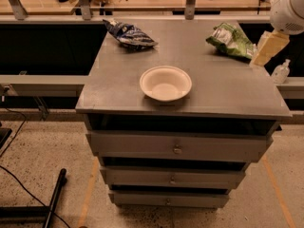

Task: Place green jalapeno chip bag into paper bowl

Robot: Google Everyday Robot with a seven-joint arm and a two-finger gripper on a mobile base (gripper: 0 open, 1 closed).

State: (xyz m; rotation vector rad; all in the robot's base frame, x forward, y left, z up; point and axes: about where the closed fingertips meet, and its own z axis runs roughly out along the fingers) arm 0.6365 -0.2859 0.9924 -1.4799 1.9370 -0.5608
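Observation:
The green jalapeno chip bag [231,40] lies at the far right of the grey cabinet top [223,89], glossy light green with white patches. The white paper bowl [166,83] sits empty near the middle of the top, toward the front edge. My gripper [261,58], cream-coloured under a white arm [289,7], hangs just to the right of the green bag at the top's right edge, close to the bag. Nothing shows in it.
A dark blue and white chip bag [129,34] lies at the far left of the top. A clear pump bottle [281,72] stands on a ledge to the right. A wooden bench with clutter runs behind. Drawers [176,149] face me; cables lie on the floor at left.

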